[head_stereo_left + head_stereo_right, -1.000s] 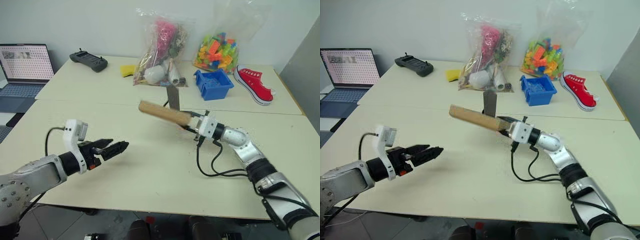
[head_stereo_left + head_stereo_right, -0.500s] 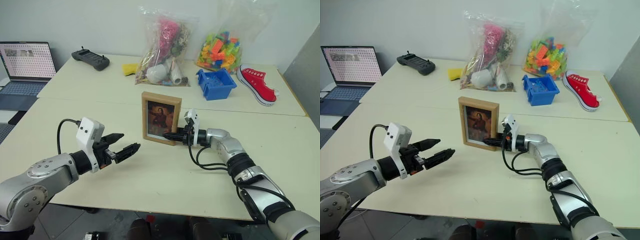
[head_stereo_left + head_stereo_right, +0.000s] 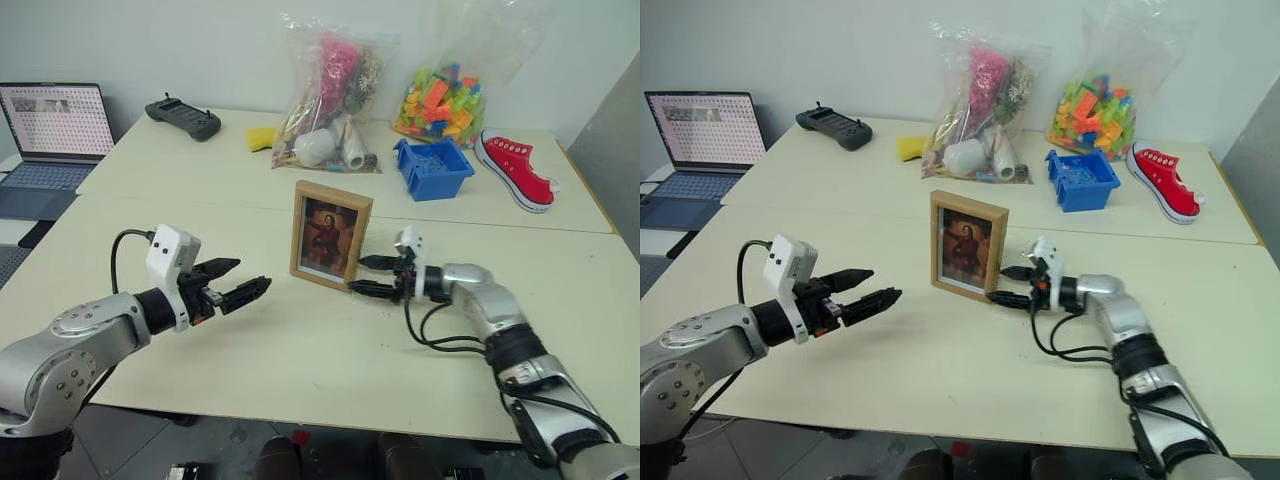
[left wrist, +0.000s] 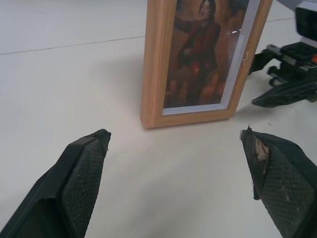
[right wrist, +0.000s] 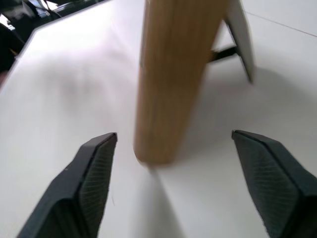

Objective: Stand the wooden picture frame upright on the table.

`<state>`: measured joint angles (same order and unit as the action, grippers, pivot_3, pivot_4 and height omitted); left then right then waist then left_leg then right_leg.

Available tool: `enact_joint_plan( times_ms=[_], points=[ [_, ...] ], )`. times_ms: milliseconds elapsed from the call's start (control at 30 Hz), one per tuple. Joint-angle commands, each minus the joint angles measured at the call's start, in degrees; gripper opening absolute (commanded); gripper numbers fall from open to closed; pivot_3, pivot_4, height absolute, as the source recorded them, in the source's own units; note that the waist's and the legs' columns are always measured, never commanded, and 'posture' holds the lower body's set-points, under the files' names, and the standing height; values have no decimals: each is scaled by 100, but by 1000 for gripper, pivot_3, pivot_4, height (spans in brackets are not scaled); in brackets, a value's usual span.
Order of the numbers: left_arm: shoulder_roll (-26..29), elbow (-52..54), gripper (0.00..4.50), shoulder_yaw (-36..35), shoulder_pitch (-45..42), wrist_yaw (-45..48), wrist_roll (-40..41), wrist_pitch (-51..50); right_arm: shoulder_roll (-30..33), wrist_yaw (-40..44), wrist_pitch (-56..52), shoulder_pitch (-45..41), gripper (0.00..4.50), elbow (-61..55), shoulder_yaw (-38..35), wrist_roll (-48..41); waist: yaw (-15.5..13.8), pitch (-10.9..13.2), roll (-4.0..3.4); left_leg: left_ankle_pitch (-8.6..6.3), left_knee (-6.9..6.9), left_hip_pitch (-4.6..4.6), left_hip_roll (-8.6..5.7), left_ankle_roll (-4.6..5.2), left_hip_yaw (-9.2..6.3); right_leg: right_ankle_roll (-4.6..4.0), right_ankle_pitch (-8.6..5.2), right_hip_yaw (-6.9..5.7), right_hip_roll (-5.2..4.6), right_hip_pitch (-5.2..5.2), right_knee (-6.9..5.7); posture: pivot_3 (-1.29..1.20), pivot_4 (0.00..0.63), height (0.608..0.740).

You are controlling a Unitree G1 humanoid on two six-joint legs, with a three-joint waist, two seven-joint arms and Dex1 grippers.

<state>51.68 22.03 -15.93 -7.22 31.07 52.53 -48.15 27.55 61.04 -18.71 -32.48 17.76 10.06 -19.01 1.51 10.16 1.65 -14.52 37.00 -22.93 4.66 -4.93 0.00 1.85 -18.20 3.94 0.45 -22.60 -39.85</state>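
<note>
1. Two claws hang over the cream table (image 3: 300,360), one on each side of the wooden picture frame (image 3: 330,235).
2. The wooden picture frame stands upright on the table, its reddish portrait facing the robot, between the two claws and nearer the right one.
3. The right claw (image 3: 368,276) has its fingers spread wide, one above the other, with nothing held; the frame's lower right corner is just beyond its fingertips, and I cannot tell whether they touch it.
4. In the right wrist view the frame's light wood edge (image 5: 173,79) rises just ahead of the gap between the two black fingers (image 5: 91,183), with the fold-out stand (image 5: 240,39) leaning out behind it onto the table.
5. The left claw (image 3: 245,282) is also wide apart and empty, pointing toward the frame and well short of it, with bare table between.
6. In the left wrist view the frame stands ahead of the spread left fingers (image 4: 81,183), and the right claw (image 4: 287,74) shows beside the frame's far edge.
7. Well beyond both claws, on the farther table, lie a blue bin (image 3: 428,167), a bag of coloured blocks (image 3: 440,100), a red sneaker (image 3: 513,166), a clear bag of mixed objects (image 3: 328,95) and a black handheld controller (image 3: 183,116).
8. Far off past the left claw's side an open laptop (image 3: 50,135) sits on another surface.
</note>
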Motion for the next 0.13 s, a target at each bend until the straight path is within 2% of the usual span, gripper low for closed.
enact_joint_plan(
  times_ms=[33, 133],
  points=[
    [330, -329, 4500, -258, -173, 412, -337, 183, 606, 105, -773, 265, 4477, -1402, -491, -434, 11, 3, -5, 0, 0, 1, 0, 0, 2, 0, 0, 4, 1, -2, -2, 0, 150, 740],
    [464, -679, 4500, -229, -440, 725, -439, 162, 922, 102, -1476, 402, 4477, -2216, -783, -922, 65, 4, -7, 0, 0, 9, 1, 0, 9, 0, 0, 14, 7, -4, -12, 0, 150, 740]
  ],
)
